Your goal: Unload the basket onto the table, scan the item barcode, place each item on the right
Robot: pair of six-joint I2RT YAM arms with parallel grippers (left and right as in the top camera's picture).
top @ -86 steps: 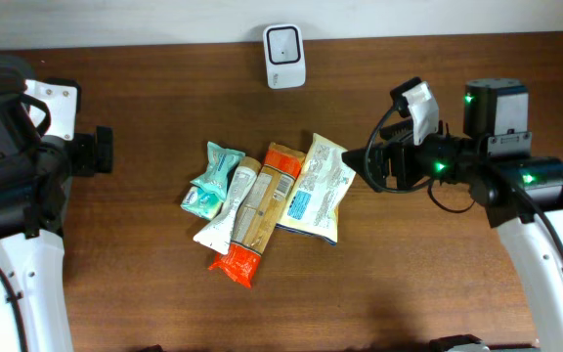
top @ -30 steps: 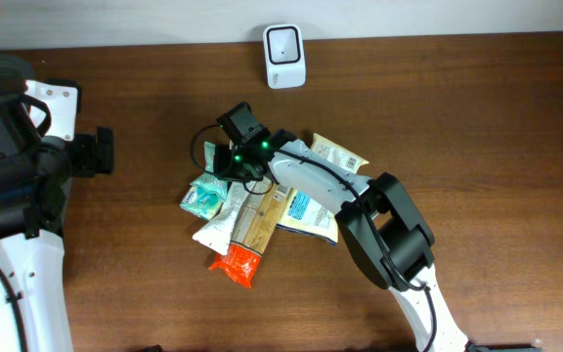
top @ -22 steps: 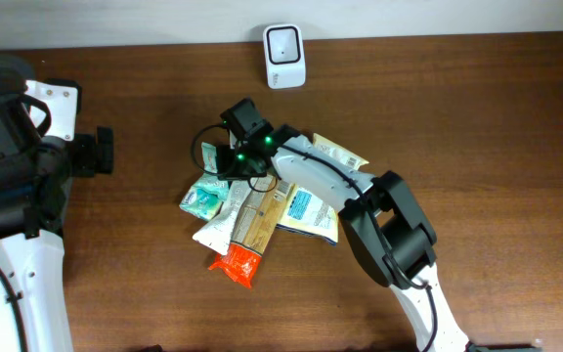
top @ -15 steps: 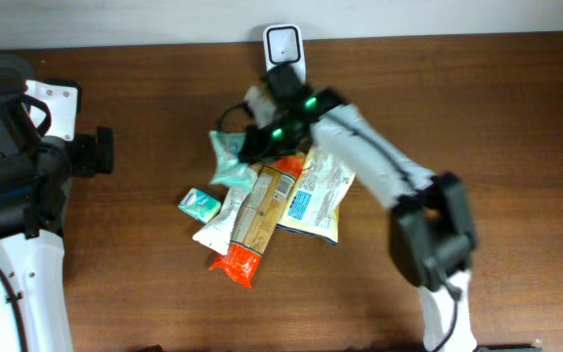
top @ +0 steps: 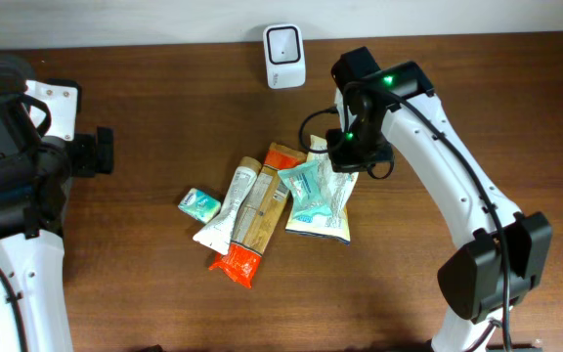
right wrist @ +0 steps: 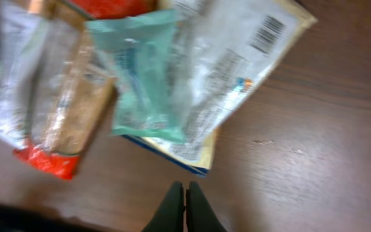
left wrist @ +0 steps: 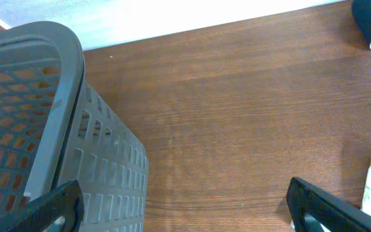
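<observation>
A teal packet [top: 311, 186] lies on top of a cream packet [top: 328, 207] at the right of the pile. In the right wrist view the teal packet [right wrist: 140, 77] is blurred and well away from the fingertips. The cream packet's barcode [right wrist: 267, 32] faces up. My right gripper [top: 342, 161] hangs above the pile's right edge. It is shut [right wrist: 184, 193] with nothing between its fingers. The white scanner [top: 284, 42] stands at the table's back edge. My left gripper [left wrist: 185, 212] is open at the far left, over bare wood beside a basket.
A small teal packet [top: 199, 203], a white tube packet [top: 225, 210] and a brown packet with orange-red ends [top: 238, 262] make up the rest of the pile. A grey mesh basket [left wrist: 37, 129] sits at the left.
My right arm reached to the pile's left side, lifted the teal packet and carried it to the right. The teal packet now rests on the cream packet. The left arm stayed still.
</observation>
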